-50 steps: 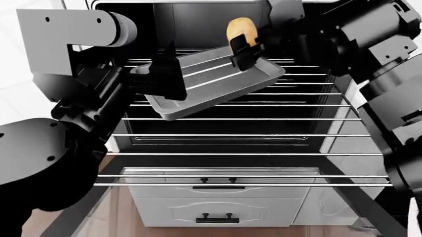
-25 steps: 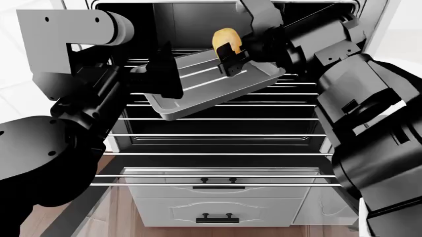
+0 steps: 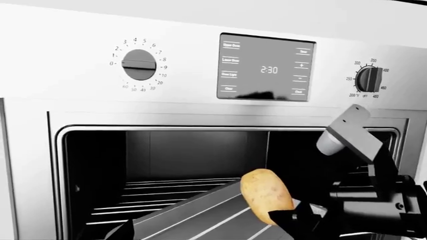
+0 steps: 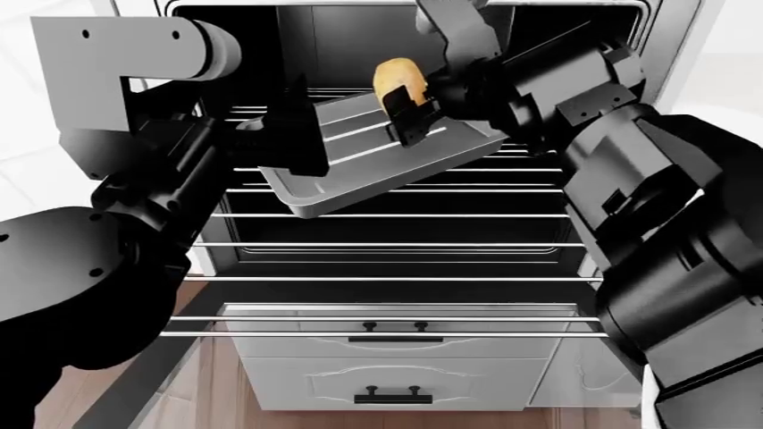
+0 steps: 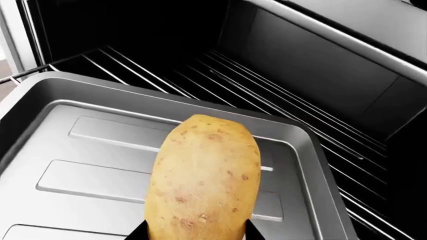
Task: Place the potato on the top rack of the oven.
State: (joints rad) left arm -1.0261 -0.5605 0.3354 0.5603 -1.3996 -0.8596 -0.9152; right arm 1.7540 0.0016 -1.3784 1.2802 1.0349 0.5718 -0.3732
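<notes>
Carrying is in hand: the potato [image 4: 398,77] is gripped by the right gripper [image 4: 408,114] above the tray [image 4: 357,179], itself clamped by the left gripper [image 4: 289,134]; a lowering onto the tray is called for.

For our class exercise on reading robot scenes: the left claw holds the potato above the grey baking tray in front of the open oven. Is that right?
Not quite. It is the right claw that holds the potato, as the head view shows. The rest stands: the potato is above the grey baking tray in front of the open oven.
</notes>
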